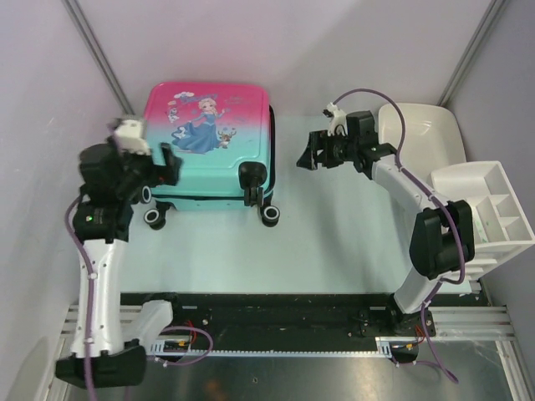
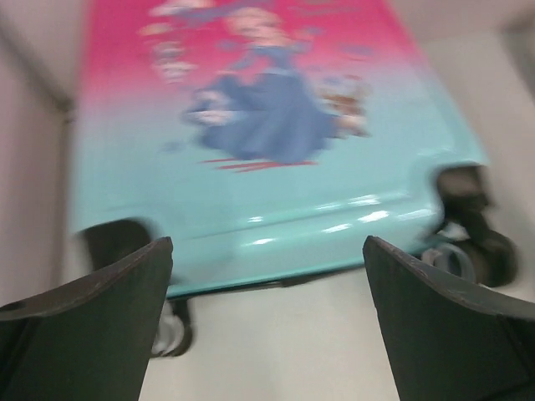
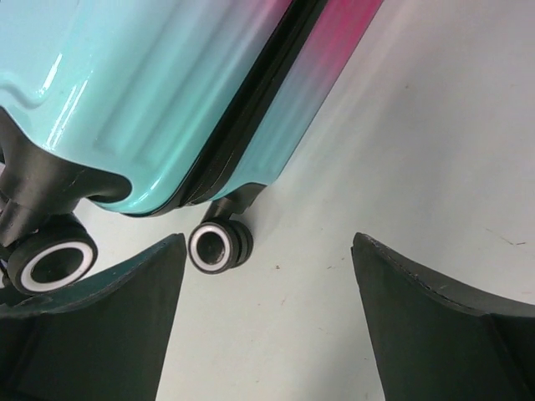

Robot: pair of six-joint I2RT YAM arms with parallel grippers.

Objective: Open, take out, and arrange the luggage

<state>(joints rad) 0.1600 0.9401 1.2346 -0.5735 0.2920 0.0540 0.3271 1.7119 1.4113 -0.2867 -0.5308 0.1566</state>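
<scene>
The luggage (image 1: 207,138) lies flat and closed at the back left of the table, princess print up, pink at the far end and teal at the near end, wheels (image 1: 269,215) toward me. My left gripper (image 1: 170,164) is open and empty at its near-left corner; the left wrist view shows the printed lid (image 2: 267,125) just ahead of the fingers (image 2: 100,326). My right gripper (image 1: 307,152) is open and empty, a short way right of the suitcase's right side. The right wrist view shows the black zipper trim (image 3: 251,100) and a wheel (image 3: 216,246).
A white plastic tub (image 1: 422,134) stands at the back right. A white compartment organiser (image 1: 489,205) sits at the right edge, beside the right arm. Grey walls close in on the left, back and right. A black rail (image 1: 292,322) runs along the near edge.
</scene>
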